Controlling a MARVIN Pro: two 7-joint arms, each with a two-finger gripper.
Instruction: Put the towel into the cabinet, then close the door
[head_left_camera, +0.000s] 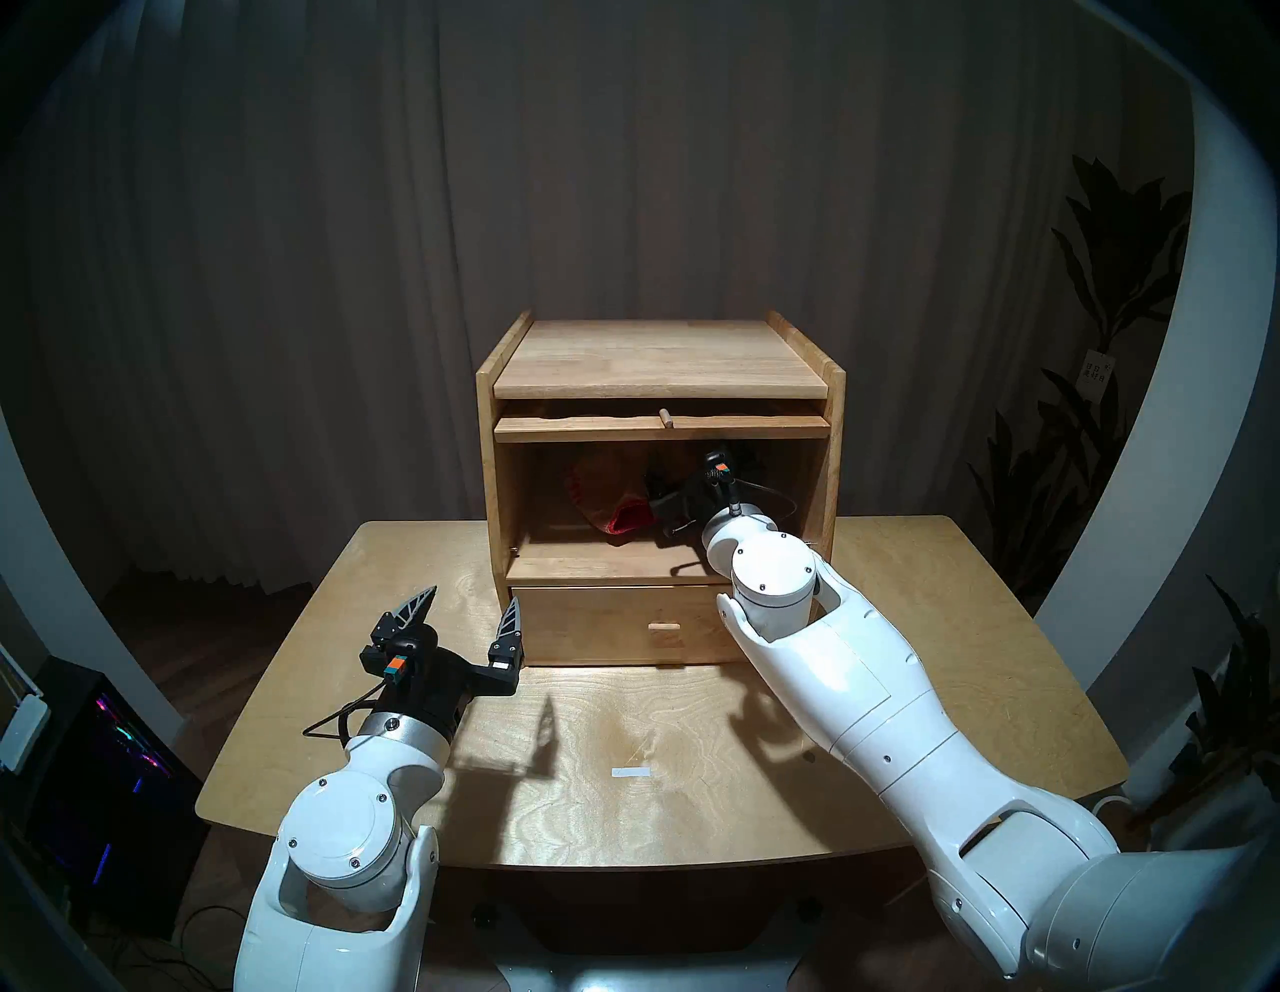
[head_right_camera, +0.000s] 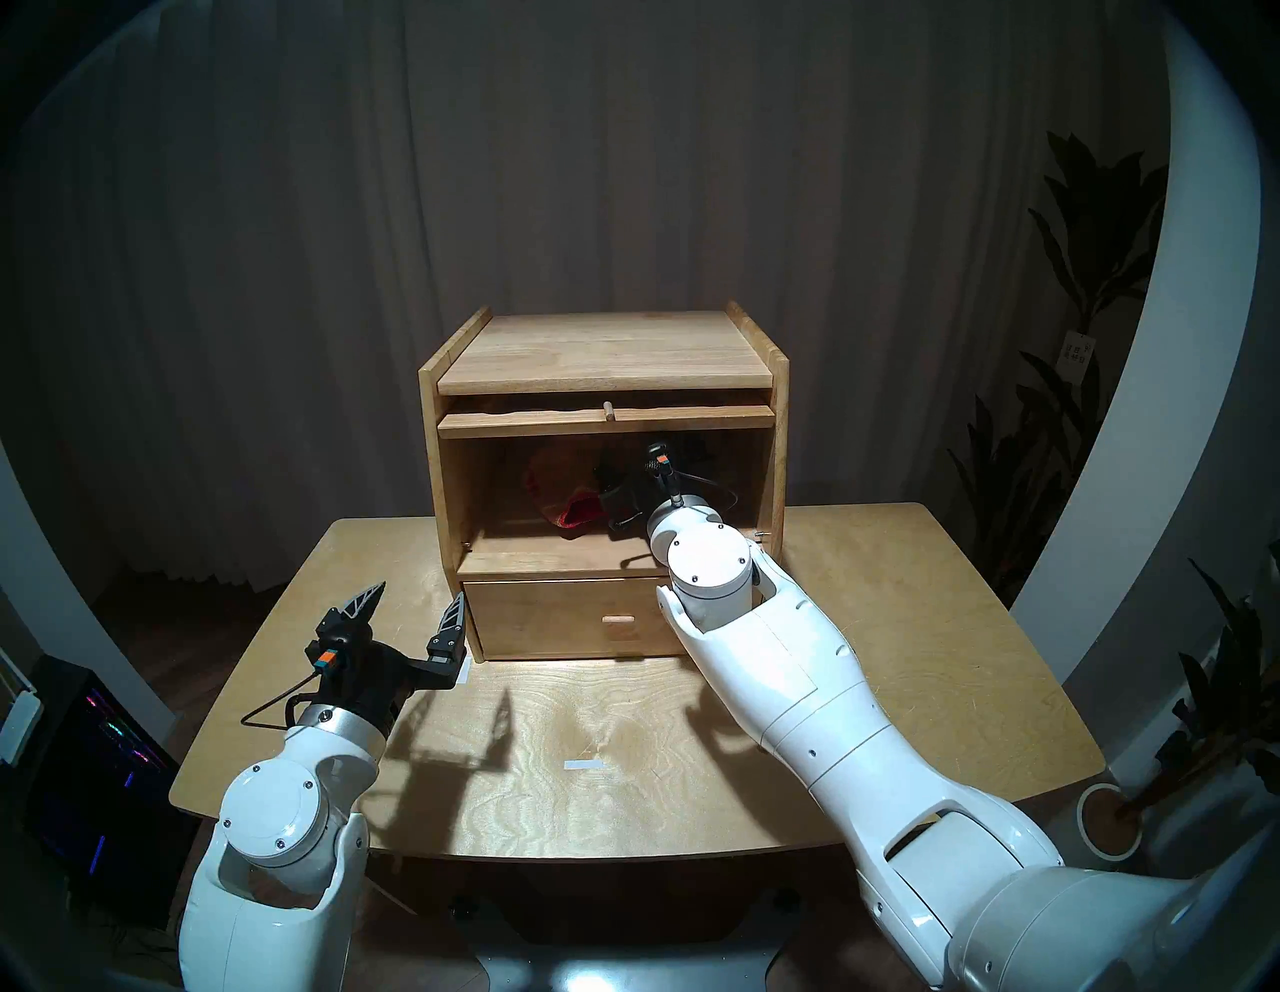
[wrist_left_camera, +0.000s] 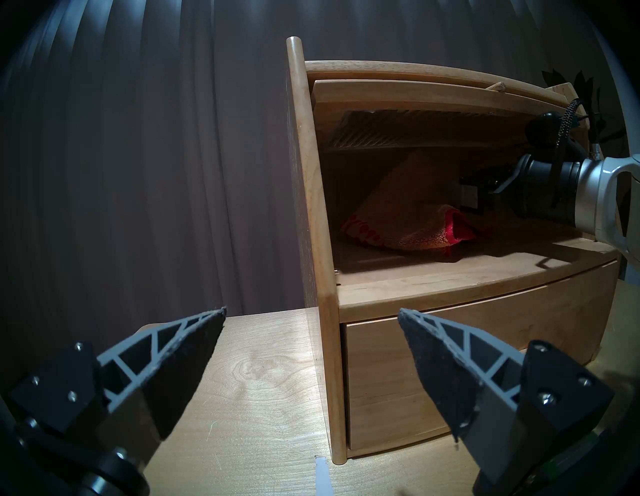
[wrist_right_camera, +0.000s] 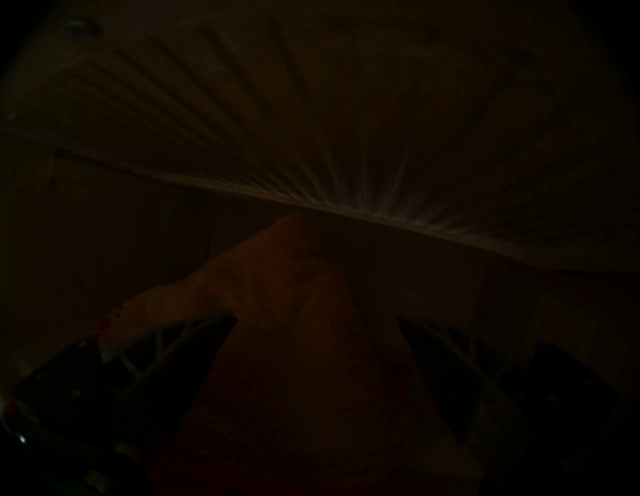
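The light wood cabinet (head_left_camera: 661, 360) stands at the back of the table, its compartment open. The door (head_left_camera: 589, 429) is swung up flat under the top, peg knob (head_left_camera: 663, 418) facing me; its ribbed glass shows overhead in the right wrist view (wrist_right_camera: 311, 121). The towel (head_left_camera: 609, 509), orange-tan with red edges, lies crumpled inside the compartment and rises to a peak (wrist_left_camera: 408, 207). My right gripper (wrist_right_camera: 311, 322) is deep inside the compartment, its fingers wide apart with the towel (wrist_right_camera: 294, 311) between them. My left gripper (head_left_camera: 471, 597) is open and empty above the table, left of the drawer.
The closed drawer (head_left_camera: 589, 623) with a rectangular pull sits under the compartment. A white tape strip (head_left_camera: 632, 772) lies mid-table. A lit computer case (head_left_camera: 104, 762) stands on the floor at the left and plants (head_left_camera: 1108, 346) stand at the right.
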